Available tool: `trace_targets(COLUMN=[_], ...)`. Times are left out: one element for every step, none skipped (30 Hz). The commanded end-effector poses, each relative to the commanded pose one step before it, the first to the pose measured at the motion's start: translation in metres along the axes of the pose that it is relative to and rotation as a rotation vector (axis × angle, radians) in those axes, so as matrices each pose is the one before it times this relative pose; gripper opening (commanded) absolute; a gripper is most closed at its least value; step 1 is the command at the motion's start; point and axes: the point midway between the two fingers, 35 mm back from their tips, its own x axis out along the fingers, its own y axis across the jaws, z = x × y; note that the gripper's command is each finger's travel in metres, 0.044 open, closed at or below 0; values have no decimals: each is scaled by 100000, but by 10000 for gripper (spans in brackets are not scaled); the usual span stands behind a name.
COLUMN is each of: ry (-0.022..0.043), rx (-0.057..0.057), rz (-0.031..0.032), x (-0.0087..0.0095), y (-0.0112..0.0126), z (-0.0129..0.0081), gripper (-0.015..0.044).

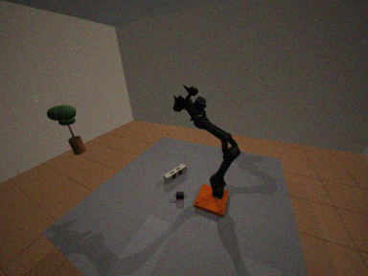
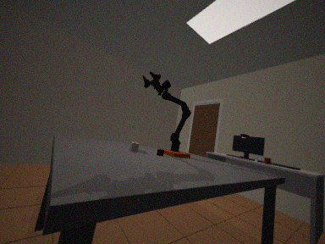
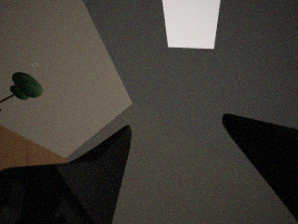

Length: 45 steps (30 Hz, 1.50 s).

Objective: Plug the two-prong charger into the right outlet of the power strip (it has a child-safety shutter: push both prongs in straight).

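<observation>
The white power strip point(image 1: 174, 172) point(image 2: 134, 146) lies on the grey table top point(image 1: 144, 230) point(image 2: 106, 169), left of the arm's orange base point(image 1: 211, 200) point(image 2: 177, 154). The small dark charger point(image 1: 179, 195) point(image 2: 160, 152) sits on the table in front of the strip, close to the base. My gripper point(image 1: 183, 97) point(image 2: 149, 80) point(image 3: 175, 124) is raised high above the table, open and empty, pointing up toward the wall and ceiling. In the wrist view the two dark fingers show, with nothing between them.
A potted green plant point(image 1: 64, 117) point(image 3: 25, 86) stands on the floor at the far left. A side desk with a monitor point(image 2: 248, 145) stands at the right near a brown door point(image 2: 205, 129). A ceiling light point(image 2: 233, 17) point(image 3: 192, 22) is overhead.
</observation>
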Motion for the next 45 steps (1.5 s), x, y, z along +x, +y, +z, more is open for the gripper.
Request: trace_targets(ry=[1702,442,481,520,561,603,790,843,892,942,994,1046,1100,1154,1210,1266,1323,1381,1440,1499,1559,1619,1680,1741,1803,1864,2000,2066,2129,2192,2255,2318,2380,2441,2502,2562,2621,2679,2737,2793,2848,2901,2953,3004,3053], rx=[9111,2159,2127,2095,2062,2028,2002,1977,1939,1901,1862,1823,1783,1743,1703,1663,1623,1583,1543,1502,1462,1422,1383,1343,1304,1265,1234,1197,1159,1121,1084,1047,1011,976,942,909,876,845,814,785,757,730,704,679,655], rz=[15194,3345,3345,3345,3343,3341,3547,3562,3554,3544,3533,3521,3507,3491,3474,3455,3433,3411,3386,3359,3330,3299,3266,3231,3193,3154,3167,3125,3077,3026,2973,2917,2859,2799,2736,2671,2603,2533,2461,2387,2311,2232,2151,2068,1984], x=[64,49,55,61,68,74,94,101,108,115,122,129,135,142,148,154,160,167,173,178,184,190,195,200,205,210,200,206,211,216,221,225,230,234,238,242,245,249,252,255,258,261,264,266,268], y=[5221,1077,1078,1078,1078,1078,1142,1147,1145,1142,1139,1136,1132,1127,1122,1117,1111,1104,1097,1090,1082,1074,1065,1055,1045,1035,1046,1035,1022,1009,995,981,967,951,936,919,902,885,868,850,832,813,794,774,754], z=[-148,-20,-31,-42,-53,-65,-120,-134,-147,-160,-173,-186,-200,-213,-227,-241,-254,-268,-282,-296,-310,-324,-338,-351,-365,-379,-422,-437,-451,-465,-479,-492,-506,-519,-531,-544,-556,-568,-579,-591,-601,-612,-622,-631,-640], gripper=[440,440,440,440,440,440,440,440,440,440,440,440,440,440,440,440,440,440,440,440,440,440,440,440,440,440,440,440,440,440,440,440,440,440,440,440,440,440,440,440,440,440,440,440,440])
